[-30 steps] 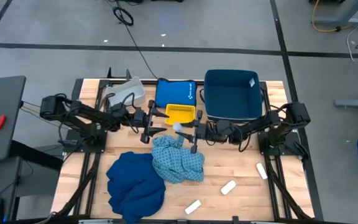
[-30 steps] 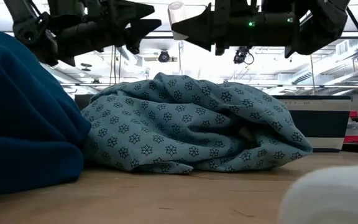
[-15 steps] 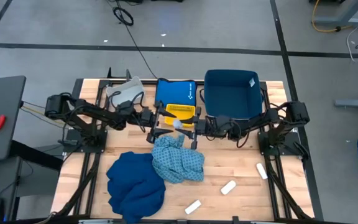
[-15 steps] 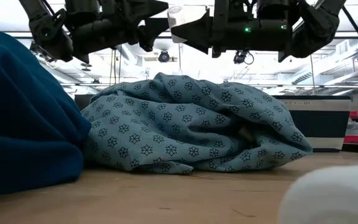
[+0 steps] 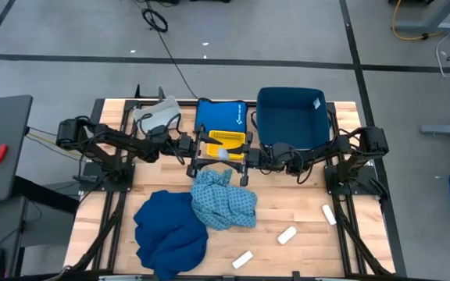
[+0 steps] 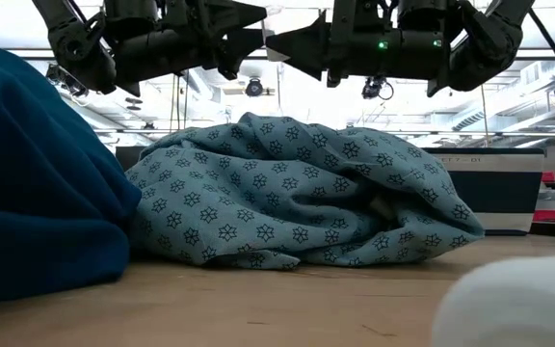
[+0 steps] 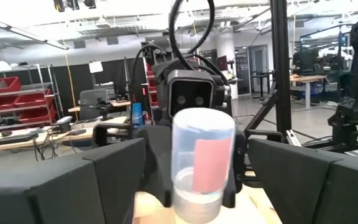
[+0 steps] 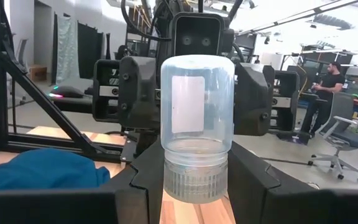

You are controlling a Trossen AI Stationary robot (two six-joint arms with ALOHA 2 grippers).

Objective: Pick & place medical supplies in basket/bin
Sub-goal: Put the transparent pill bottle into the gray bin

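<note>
We grip the clear vial in the right claw mid-air above the tabletop, left claw open around it for handover.

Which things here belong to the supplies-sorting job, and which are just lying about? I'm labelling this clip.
Job:
- clear plastic vial, held in the right hand
- patterned light-blue cloth
- plain dark-blue cloth
- three small white rolls
- dark-blue bin

Lying about:
- flat blue pouch with white logo
- yellow slotted tray
</note>
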